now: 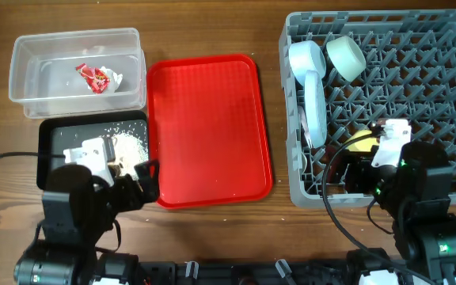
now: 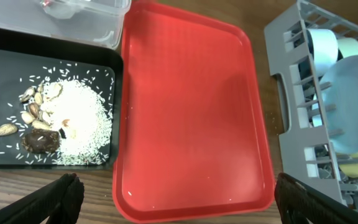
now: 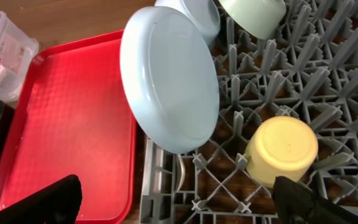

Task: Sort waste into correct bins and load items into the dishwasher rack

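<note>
At the far left corner of the counter stands the clear tub [image 1: 77, 71]. The crumpled red-and-white wrapper [image 1: 96, 77] lies on its floor.

Just beside the tub, toward the near edge, is the black tray [image 1: 54, 134]. It holds a heap of whitish rice grains [image 2: 79, 118], with stray grains scattered around. At the heap's left side are pale nut pieces and a dark brown lump [image 2: 40, 142].

The left gripper [image 2: 179, 205] hangs over the near edge, above the right side of the black tray. Its jaws are spread wide with nothing between them, and its arm covers the black tray's near right corner in the overhead view.

The red tray [image 1: 208, 127] lies mid-counter, just beside the black tray, and is bare and glossy.

The grey dishwasher rack [image 1: 386, 103] fills the right side of the counter, reaching its far edge. Along the rack's left side the pale blue plate [image 1: 313, 103] stands on edge between the pegs. The pale blue bowl [image 1: 305, 57] is just behind the plate, and the pale green bowl [image 1: 345, 57] is tipped beside it.

The yellow cup [image 3: 283, 149] rests among the pegs nearer the front, its base turned toward the right wrist camera.

The right gripper [image 3: 176, 205] hovers over the rack's near left corner, jaws wide and holding nothing.
</note>
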